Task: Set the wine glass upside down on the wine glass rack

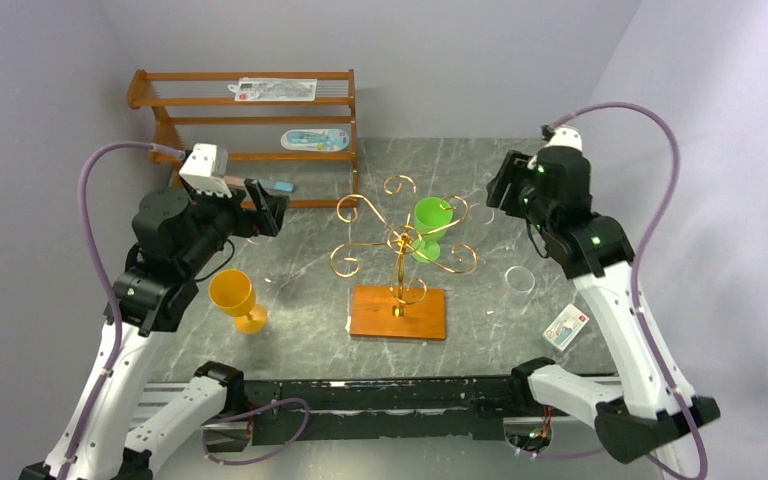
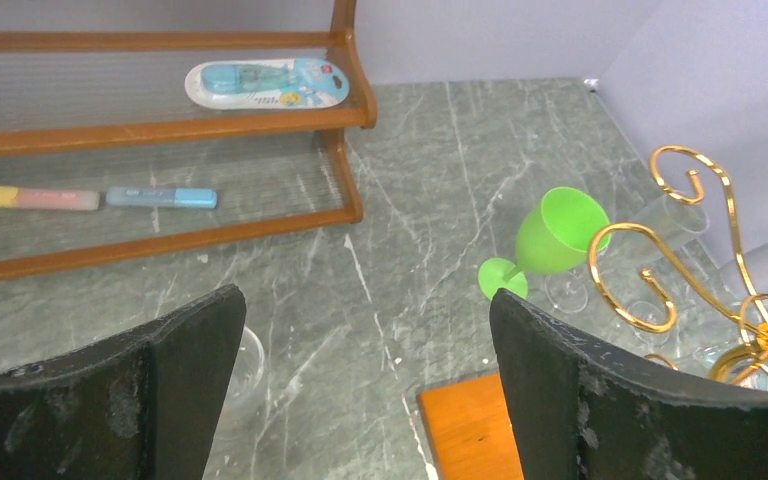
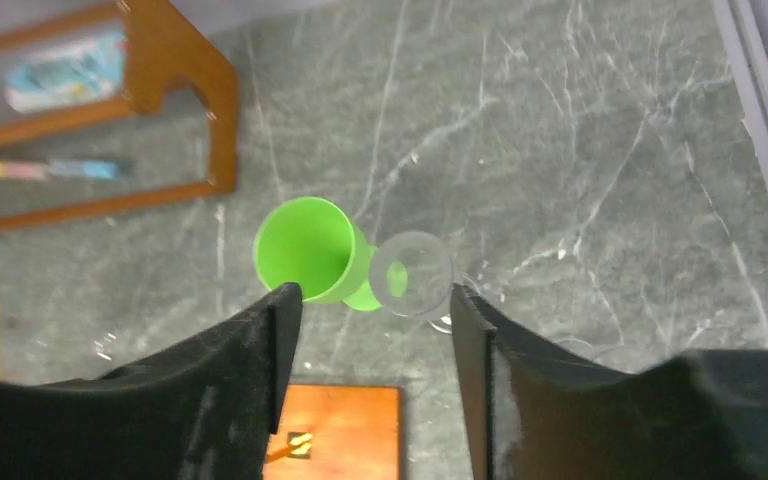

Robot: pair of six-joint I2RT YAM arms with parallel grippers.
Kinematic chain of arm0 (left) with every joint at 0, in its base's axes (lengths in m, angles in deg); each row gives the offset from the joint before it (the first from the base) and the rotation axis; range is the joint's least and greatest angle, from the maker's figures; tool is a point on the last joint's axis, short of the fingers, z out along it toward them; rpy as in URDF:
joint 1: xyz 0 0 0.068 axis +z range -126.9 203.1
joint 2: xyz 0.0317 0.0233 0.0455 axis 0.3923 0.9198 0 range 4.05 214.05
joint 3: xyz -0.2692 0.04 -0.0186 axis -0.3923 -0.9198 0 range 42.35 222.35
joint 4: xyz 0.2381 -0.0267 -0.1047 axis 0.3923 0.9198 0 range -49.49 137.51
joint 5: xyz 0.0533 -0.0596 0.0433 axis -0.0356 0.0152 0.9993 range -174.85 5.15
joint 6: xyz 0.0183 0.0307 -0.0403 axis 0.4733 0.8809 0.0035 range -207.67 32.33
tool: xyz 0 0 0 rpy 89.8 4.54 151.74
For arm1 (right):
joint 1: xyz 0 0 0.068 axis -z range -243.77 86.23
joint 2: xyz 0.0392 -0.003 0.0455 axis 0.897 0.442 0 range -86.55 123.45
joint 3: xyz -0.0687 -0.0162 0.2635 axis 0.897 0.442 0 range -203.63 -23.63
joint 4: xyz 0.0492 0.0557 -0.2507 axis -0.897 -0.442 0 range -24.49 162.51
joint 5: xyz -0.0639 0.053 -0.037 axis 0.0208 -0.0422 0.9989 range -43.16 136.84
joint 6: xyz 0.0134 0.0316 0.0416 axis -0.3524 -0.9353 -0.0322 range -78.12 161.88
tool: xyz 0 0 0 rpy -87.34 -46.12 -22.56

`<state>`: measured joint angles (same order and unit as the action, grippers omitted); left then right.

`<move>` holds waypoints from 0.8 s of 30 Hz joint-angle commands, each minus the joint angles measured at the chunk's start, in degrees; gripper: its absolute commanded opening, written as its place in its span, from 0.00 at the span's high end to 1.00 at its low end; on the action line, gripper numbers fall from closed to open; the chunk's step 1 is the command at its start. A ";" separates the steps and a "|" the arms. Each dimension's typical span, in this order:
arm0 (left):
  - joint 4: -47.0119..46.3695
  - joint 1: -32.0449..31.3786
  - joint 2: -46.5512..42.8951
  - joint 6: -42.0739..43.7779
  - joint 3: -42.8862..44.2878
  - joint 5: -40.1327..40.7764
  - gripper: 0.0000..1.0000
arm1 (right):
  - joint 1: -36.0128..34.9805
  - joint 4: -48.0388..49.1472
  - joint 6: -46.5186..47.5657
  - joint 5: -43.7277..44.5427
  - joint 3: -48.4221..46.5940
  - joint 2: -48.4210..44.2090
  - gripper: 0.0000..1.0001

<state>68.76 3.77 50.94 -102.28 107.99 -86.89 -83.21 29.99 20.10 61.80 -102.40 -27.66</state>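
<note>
Behind the wine glass rack (image 1: 397,312) on the worktop (image 1: 500,330), a green wine glass (image 1: 430,222) stands beside a clear glass (image 3: 410,277). The right end effector (image 3: 375,290) hangs above and to the right of those 2, jaws spread, empty. The left end effector (image 2: 365,298) gapes empty too, near an upright orange wine glass (image 1: 235,297).

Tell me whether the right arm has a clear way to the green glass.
Probably yes: the right gripper hangs open above and to the right of the green glass, nothing between; a clear glass close beside may crowd the grasp.
</note>
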 commanded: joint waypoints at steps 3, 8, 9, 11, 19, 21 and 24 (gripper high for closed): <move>-4.79 -0.35 -1.91 -0.35 -1.37 -2.71 0.03 | 0.27 -4.31 -0.10 -4.11 -2.36 8.91 0.53; -4.15 -0.34 -0.45 -0.27 0.22 -4.00 0.03 | -0.78 -3.77 -1.67 -1.22 -3.37 15.62 0.54; -3.80 -0.34 0.04 -0.01 0.59 -4.28 0.03 | -0.99 -3.87 -1.84 -0.53 -3.49 16.44 0.54; -3.63 -0.31 0.54 0.34 0.83 -4.29 0.03 | -1.35 -3.76 -1.86 -0.16 -3.16 17.80 0.54; -6.98 -0.35 0.69 0.79 -1.86 -4.86 0.03 | -2.17 -2.97 -1.54 -1.88 -1.22 21.82 0.57; -7.00 -0.35 1.42 0.96 -1.73 -4.43 0.03 | -2.18 -3.07 -1.72 -1.23 -1.37 22.73 0.61; -6.34 -0.36 2.45 1.48 -1.23 -3.99 0.03 | -2.26 -3.34 -1.80 -0.69 -1.37 23.87 0.65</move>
<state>63.91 3.77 52.28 -101.91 107.01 -90.04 -85.09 27.43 18.59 60.12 -103.86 -5.19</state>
